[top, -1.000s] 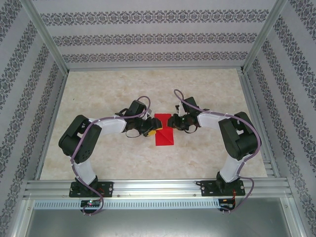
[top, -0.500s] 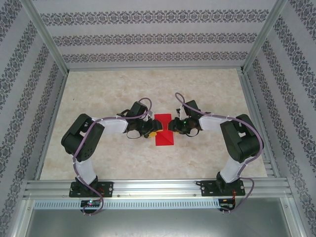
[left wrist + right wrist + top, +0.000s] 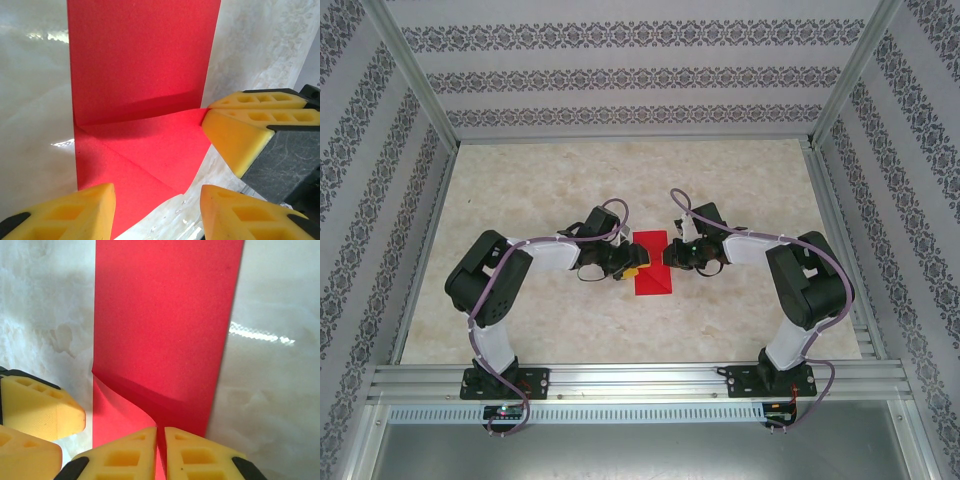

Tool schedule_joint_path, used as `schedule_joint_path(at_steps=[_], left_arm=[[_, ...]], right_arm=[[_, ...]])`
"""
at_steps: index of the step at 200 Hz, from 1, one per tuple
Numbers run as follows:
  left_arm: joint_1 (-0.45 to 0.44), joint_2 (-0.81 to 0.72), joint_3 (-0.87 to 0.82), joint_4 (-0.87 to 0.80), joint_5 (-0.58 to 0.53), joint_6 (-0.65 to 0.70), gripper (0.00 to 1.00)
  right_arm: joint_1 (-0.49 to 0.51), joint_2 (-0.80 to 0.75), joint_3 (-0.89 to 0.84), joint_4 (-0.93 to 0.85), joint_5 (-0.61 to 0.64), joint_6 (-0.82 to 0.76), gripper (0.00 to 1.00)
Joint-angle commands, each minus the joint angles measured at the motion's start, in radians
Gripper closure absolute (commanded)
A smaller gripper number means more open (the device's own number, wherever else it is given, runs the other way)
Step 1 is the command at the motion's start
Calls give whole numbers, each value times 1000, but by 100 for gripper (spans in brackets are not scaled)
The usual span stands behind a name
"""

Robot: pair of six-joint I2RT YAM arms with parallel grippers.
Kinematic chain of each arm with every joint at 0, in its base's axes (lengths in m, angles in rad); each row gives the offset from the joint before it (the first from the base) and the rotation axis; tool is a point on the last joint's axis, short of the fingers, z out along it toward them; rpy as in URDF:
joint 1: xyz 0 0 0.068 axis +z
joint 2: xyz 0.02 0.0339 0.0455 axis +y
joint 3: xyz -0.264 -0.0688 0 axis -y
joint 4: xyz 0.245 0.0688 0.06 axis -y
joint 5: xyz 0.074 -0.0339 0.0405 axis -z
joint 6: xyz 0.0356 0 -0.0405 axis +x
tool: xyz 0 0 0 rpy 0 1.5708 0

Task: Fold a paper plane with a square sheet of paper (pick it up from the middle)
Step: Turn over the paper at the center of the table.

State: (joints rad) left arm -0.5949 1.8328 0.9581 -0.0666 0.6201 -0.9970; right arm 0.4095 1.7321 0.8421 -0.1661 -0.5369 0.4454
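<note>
The square sheet of paper [image 3: 652, 278] lies on the table between the two arms as a bright red folded strip. A diagonal flap is raised at its near end [image 3: 150, 145]. My right gripper [image 3: 161, 452] is shut on the raised edge of that flap [image 3: 125, 410], with a thin line of red between its yellow pads. In the top view the right gripper [image 3: 666, 254] is at the strip's right edge. My left gripper [image 3: 156, 212] is open, its yellow fingers [image 3: 60, 212] straddling the flap's lower corner without touching it. The left gripper [image 3: 637, 263] sits at the strip's left edge.
The marble-patterned table [image 3: 540, 180] is ringed by an aluminium frame [image 3: 620, 380] and patterned walls. The two grippers face each other only a few centimetres apart across the paper. The right gripper's yellow fingers [image 3: 250, 120] show at the right of the left wrist view.
My right gripper has closed onto the paper's raised flap and shifted slightly. The left gripper has narrowed a little but stays open in place.
</note>
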Motion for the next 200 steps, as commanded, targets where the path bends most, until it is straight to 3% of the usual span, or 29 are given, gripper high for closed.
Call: schedule_joint_path(at_steps=[1, 57, 154, 182, 200], left_arm=[[-19, 16, 14, 47, 13, -1, 51], [-22, 40, 31, 90, 36, -13, 54], [-25, 100, 67, 136, 50, -48, 60], [-25, 113, 67, 176, 53, -77, 69], [-25, 111, 69, 175, 40, -72, 76]], right_arm=[[-19, -21, -6, 27, 12, -8, 91], [-35, -24, -22, 49, 1, 13, 94], [-46, -32, -22, 48, -17, 33, 90], [-57, -82, -27, 37, -5, 61, 77], [-77, -148, -44, 33, 29, 94, 63]])
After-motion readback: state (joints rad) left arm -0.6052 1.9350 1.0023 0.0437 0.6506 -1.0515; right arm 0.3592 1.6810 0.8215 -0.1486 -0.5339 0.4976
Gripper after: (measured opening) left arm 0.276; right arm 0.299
